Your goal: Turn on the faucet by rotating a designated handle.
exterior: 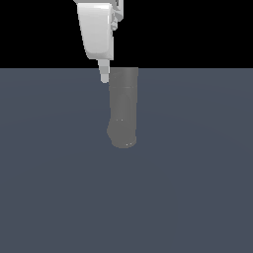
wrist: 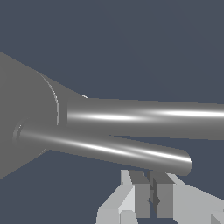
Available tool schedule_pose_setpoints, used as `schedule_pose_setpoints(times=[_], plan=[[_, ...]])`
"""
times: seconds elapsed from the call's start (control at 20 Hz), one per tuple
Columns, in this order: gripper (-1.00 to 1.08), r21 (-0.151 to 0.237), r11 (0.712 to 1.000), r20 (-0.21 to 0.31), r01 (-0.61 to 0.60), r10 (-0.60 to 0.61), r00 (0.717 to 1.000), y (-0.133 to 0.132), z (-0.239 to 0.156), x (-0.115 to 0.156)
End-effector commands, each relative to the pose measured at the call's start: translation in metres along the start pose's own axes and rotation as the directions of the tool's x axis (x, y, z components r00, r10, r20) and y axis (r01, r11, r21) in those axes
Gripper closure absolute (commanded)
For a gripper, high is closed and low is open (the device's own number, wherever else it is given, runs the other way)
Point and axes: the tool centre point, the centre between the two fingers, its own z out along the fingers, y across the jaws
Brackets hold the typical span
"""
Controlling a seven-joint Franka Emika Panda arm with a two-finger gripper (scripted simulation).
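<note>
Matte grey faucet (exterior: pixel 123 108), slim handle (wrist: pixel 105 148)

1. Your gripper (exterior: pixel 104 77) is glossy white, with grey inner finger faces in the wrist view.
2. The faucet (exterior: pixel 122 106) is plain matte grey with faint seams.
3. The handle (wrist: pixel 109 148) is grey with bright white highlights.
4. The floor (exterior: pixel 197 188) is flat slate blue; the background above it is black.

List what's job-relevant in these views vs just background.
In play:
- matte grey cylindrical faucet
- its thin straight grey handle
- white robot gripper, fingers together near the handle's free end

Background:
- flat dark blue-grey floor
- thicker grey bar off the same hub, role unclear
</note>
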Motion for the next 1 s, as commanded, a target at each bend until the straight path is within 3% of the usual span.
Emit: schedule_pose_setpoints(times=[0.0,0.5,0.55,0.6,0.95], plan=[[1.08,0.0,0.999,-0.001,-0.033,0.033,0.999,-0.001,0.0,0.034],[1.08,-0.002,0.999,0.0,-0.043,0.043,0.999,-0.001,0.0,0.096],[1.08,-0.002,0.999,0.0,-0.043,0.043,0.999,-0.001,0.0,0.096],[1.08,-0.003,1.0,0.002,0.009,-0.009,1.0,-0.002,0.0,0.063],[1.08,-0.003,1.0,0.002,0.001,-0.001,1.0,-0.014,0.0,0.079]])
